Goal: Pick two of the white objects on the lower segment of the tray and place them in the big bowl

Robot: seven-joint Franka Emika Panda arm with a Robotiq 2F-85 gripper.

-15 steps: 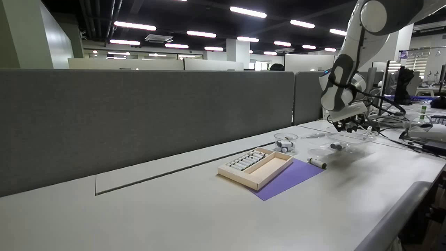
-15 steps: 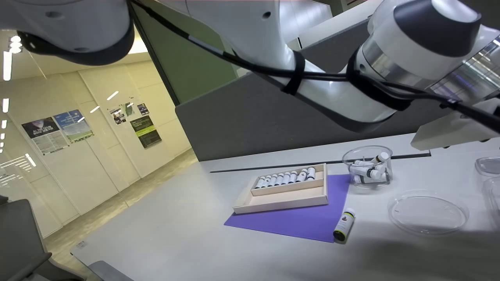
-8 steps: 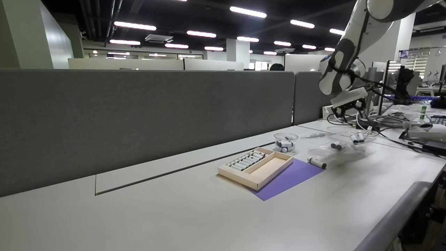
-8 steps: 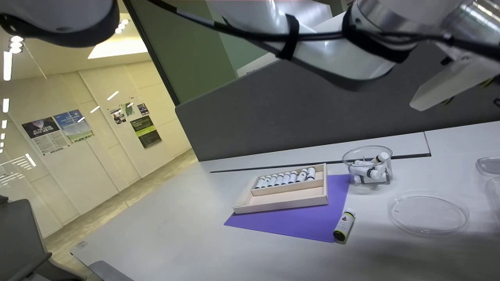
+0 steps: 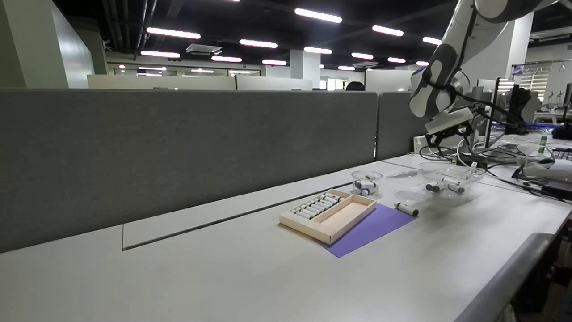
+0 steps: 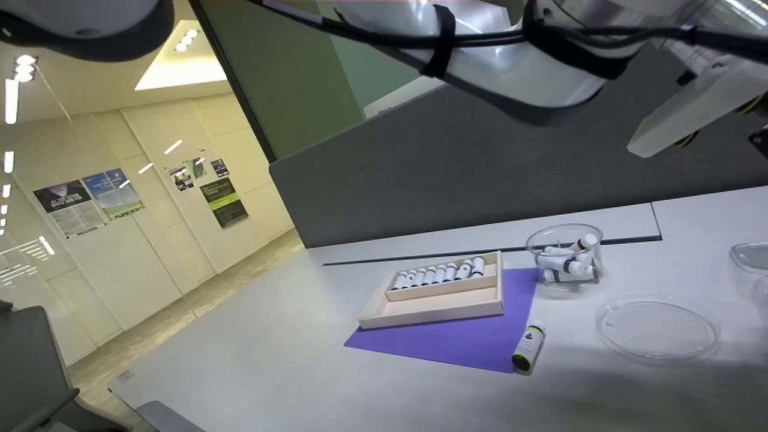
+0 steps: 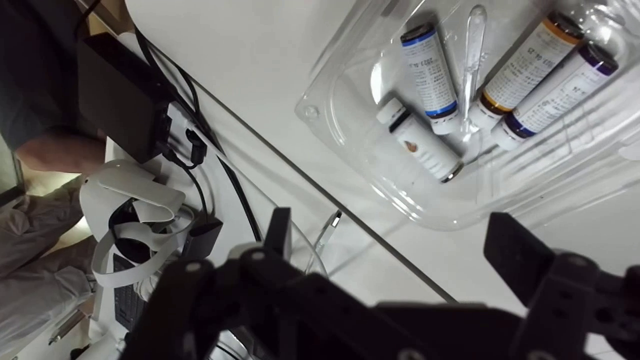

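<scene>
White desk (image 6: 270, 366), purple sheet (image 6: 441, 347) partly under tray (image 6: 441, 301), bottle (image 6: 529, 347) at sheet's edge

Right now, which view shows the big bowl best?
The wrist view: the big bowl is cropped but close up, its rim and four vials inside distinct. In an exterior view it is small, its see-through outline faint; in an exterior view only what seems its edge shows at the right.
</scene>
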